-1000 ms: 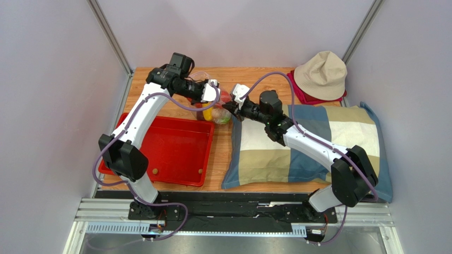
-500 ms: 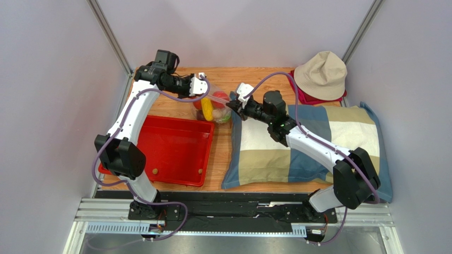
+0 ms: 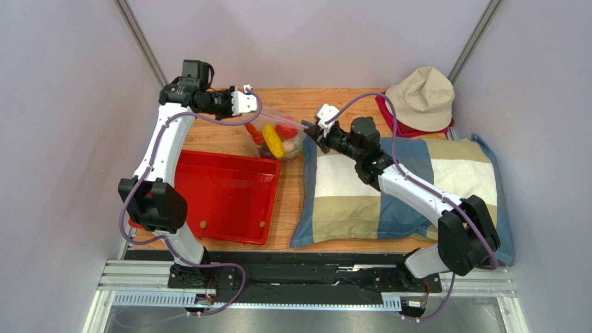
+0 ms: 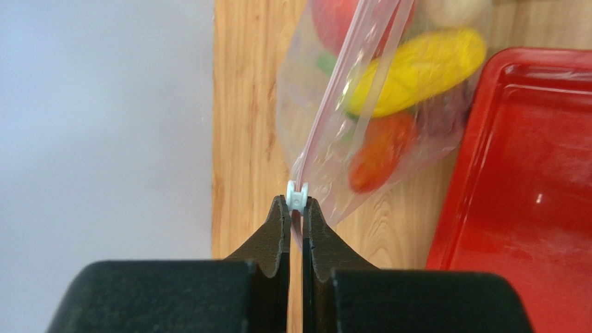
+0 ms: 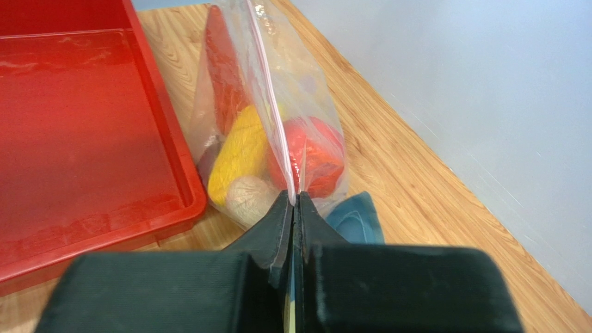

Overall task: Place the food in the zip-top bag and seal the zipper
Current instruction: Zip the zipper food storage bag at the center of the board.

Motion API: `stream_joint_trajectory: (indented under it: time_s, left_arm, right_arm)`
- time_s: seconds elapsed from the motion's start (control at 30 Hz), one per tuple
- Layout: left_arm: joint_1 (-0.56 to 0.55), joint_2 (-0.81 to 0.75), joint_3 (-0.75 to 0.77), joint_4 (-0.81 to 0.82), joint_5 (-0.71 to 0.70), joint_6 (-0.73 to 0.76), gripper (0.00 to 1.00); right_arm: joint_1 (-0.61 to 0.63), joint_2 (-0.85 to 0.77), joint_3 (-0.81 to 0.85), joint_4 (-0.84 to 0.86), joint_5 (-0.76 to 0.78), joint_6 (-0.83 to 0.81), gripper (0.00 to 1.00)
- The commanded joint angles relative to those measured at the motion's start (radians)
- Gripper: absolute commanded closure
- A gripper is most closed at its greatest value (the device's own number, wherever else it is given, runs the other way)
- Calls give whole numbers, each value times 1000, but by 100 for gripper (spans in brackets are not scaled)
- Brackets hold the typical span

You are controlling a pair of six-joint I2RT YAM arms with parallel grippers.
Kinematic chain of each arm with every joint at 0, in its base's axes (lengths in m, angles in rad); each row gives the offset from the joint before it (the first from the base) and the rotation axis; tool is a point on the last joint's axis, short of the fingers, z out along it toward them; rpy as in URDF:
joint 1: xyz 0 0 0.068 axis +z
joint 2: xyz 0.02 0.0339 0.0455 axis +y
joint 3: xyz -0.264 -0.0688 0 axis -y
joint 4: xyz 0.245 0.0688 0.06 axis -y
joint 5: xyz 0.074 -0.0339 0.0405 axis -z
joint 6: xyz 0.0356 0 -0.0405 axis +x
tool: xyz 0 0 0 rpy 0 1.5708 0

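Observation:
The clear zip-top bag (image 3: 279, 137) hangs stretched between both grippers over the far part of the table, with the food inside: a yellow piece (image 4: 417, 69), an orange piece (image 4: 379, 149), a red fruit (image 5: 316, 156) and a pale round piece (image 5: 249, 198). My left gripper (image 3: 256, 105) is shut on the white slider (image 4: 297, 196) at the left end of the zipper (image 5: 267, 90). My right gripper (image 3: 308, 127) is shut on the bag's right end at the zipper strip. The bag also shows in the left wrist view (image 4: 326, 139) and the right wrist view (image 5: 208, 132).
A red tray (image 3: 229, 198) lies at the near left, right beside the bag. A large checked pillow (image 3: 410, 187) covers the right side; its blue corner (image 5: 354, 215) is under my right gripper. A beige hat (image 3: 420, 97) lies on red cloth at the far right.
My left gripper has moved left and back along the zipper with the slider, drawing the bag mouth out long. My right gripper has shifted slightly right and back, still holding its end.

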Motion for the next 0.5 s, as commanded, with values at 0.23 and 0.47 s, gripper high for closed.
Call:
stream_joint_trajectory:
  time_s: [0.23,0.47]
  left_arm:
    - [99,71,111,130,-152,-45,100]
    - [100,85,122,271,-200,-181,100]
  right_arm:
    - [-64,13,66,71,58,5,100]
    - [-67,94,153,134,80,23,100]
